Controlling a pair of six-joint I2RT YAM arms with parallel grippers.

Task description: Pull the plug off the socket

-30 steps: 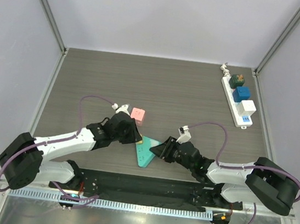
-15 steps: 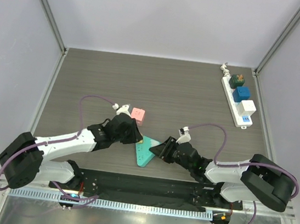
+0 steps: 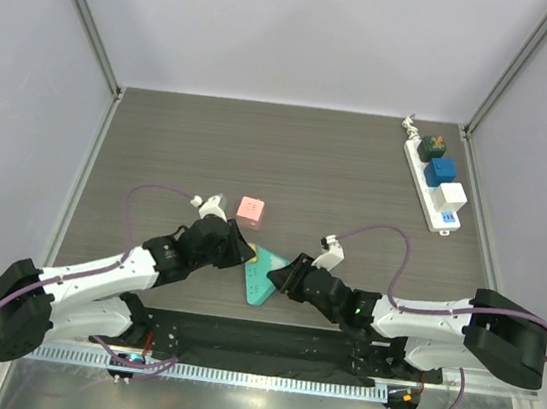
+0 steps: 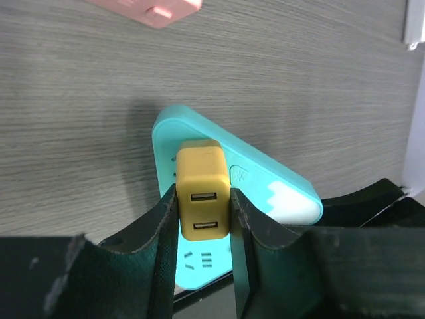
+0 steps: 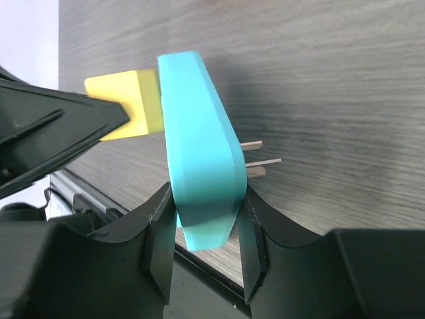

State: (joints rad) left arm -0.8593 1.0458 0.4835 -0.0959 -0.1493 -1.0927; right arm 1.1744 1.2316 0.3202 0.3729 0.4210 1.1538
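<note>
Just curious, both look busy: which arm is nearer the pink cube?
Left. The left fingers, clamped on the yellow plug, sit just short of the pink cube; the right fingers grip the teal block, farther off.

The bench [image 3: 310,159] looks like grey-brown wood-grain laminate, matt, with fine streaks; the teal block [image 5: 199,133] is smooth moulded plastic with a soft sheen on its rounded edge; its three prongs [image 5: 255,159] are bare metal, dull brass in tone; the yellow adapter [image 4: 202,193] is satin plastic, smooth, with small metal-lined ports; the fingers [image 4: 156,226] of the left hand [image 4: 202,199] and those [image 5: 159,232] of the right hand [image 5: 206,219] are black plastic, matt and faintly grainy; the white power strip [image 3: 418,164] is smooth plastic; the pink cube [image 3: 251,209] is plain smooth plastic; the purple cables [image 3: 154,189] have a slick sheath; the front rail [image 3: 261,378] is brushed metal.
</note>
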